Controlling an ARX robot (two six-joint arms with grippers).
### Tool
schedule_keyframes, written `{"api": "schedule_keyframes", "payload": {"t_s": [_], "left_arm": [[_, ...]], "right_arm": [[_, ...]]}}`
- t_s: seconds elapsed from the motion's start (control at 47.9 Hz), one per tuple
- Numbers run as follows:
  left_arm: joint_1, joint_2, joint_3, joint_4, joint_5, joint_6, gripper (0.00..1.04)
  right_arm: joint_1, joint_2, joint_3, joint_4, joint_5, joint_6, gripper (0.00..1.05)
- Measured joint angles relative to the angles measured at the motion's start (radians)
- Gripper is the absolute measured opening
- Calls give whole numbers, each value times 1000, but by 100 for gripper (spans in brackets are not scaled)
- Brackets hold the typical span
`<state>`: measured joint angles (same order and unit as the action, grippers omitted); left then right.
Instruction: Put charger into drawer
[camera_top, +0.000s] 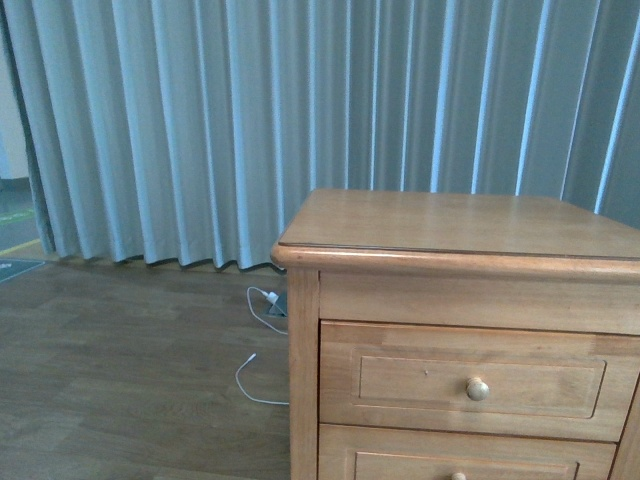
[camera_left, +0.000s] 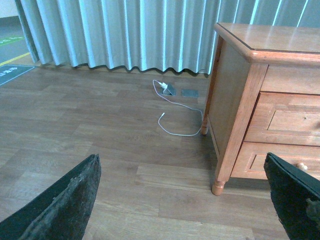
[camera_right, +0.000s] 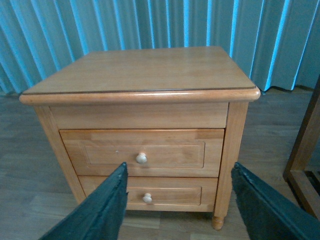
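Observation:
The charger lies on the floor by a floor socket, left of the nightstand. The drawer (camera_top: 420, 380) is the upper one of a honey-brown nightstand and is shut, with a round pale knob (camera_top: 477, 389). It also shows in the right wrist view (camera_right: 100, 152) and partly in the left wrist view (camera_left: 287, 120). My right gripper (camera_right: 178, 170) is open and empty, in front of the nightstand, apart from it. My left gripper (camera_left: 181, 165) is open and empty over the wooden floor, beside the nightstand's left front leg. Neither arm shows in the front view.
The nightstand top (camera_top: 450, 225) is bare. The shallower lower drawer (camera_right: 172, 192) is shut. The charger's thin white cable (camera_left: 175, 115) with its white plug (camera_left: 164, 86) lies on the floor by a floor socket, left of the nightstand. Grey curtains (camera_top: 200, 120) hang behind. A wooden frame (camera_right: 302, 145) stands at the nightstand's right.

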<state>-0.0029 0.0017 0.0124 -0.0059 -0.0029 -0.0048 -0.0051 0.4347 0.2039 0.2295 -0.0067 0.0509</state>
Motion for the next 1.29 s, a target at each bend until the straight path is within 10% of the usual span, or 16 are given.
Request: {"api": "schedule_keyframes", "payload": {"t_s": [0.355, 1.295], "left_arm": [[0, 0, 0, 0, 0, 0, 99], [0, 0, 0, 0, 0, 0, 99]], "right_arm": [[2, -107, -101, -5, 6, -44, 2], [2, -430, -198, -228, 5, -48, 2]]}}
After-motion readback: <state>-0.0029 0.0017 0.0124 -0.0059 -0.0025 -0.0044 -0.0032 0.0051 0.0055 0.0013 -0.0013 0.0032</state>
